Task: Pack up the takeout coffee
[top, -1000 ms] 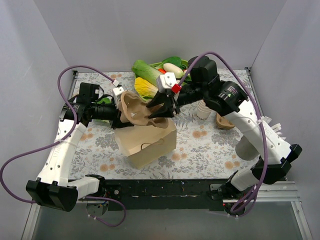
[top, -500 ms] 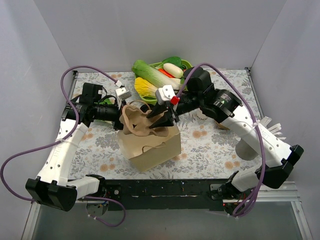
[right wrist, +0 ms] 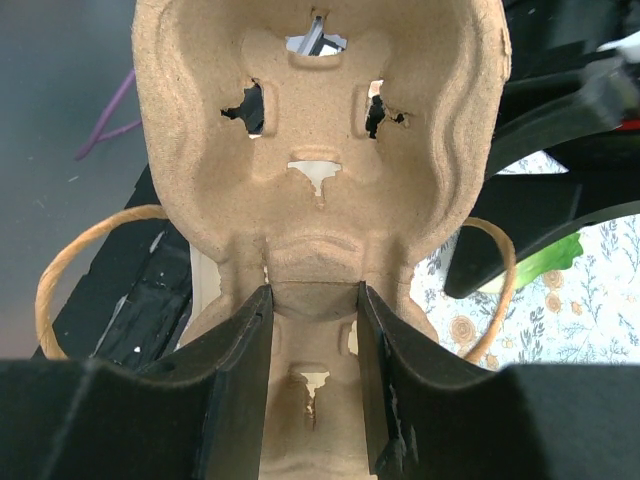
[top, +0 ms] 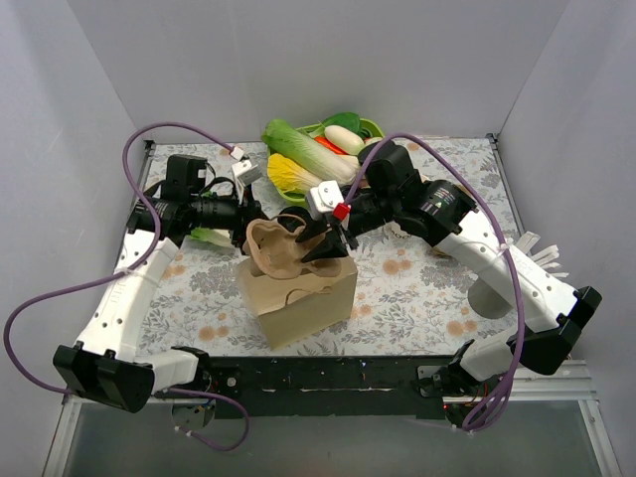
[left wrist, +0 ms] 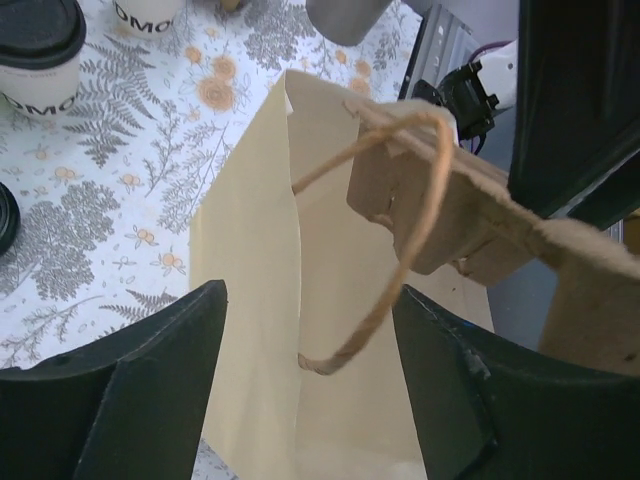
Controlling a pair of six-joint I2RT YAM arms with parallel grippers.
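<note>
Tight fit here. The pulp cup carrier (top: 281,250) is nearly as wide as the mouth of the paper bag (top: 303,298) right under the right claw (top: 325,244). The bag's rope handles (right wrist: 44,305) loop out on either side of the carrier in the right wrist view. There's open floral tablecloth (top: 417,288) out on that claw's wrist side, and the vegetables (top: 303,149) are piled behind it.

Compared with a second ago, the carrier has dropped from well above the rim down to the bag's mouth, and the bag stands squarer.

The right claw is pinched narrow on the carrier's centre rib, one finger (right wrist: 235,380) on each side. The left claw (left wrist: 308,300) is spread wide, with the bag rim and a handle between its fingers; can't tell if it touches either.

The takeout coffee (left wrist: 38,50) stands lid-on on the cloth, up past the finger on the left of the left wrist view and well apart from it. A loose black lid (left wrist: 4,215) lies nearer that finger.
</note>
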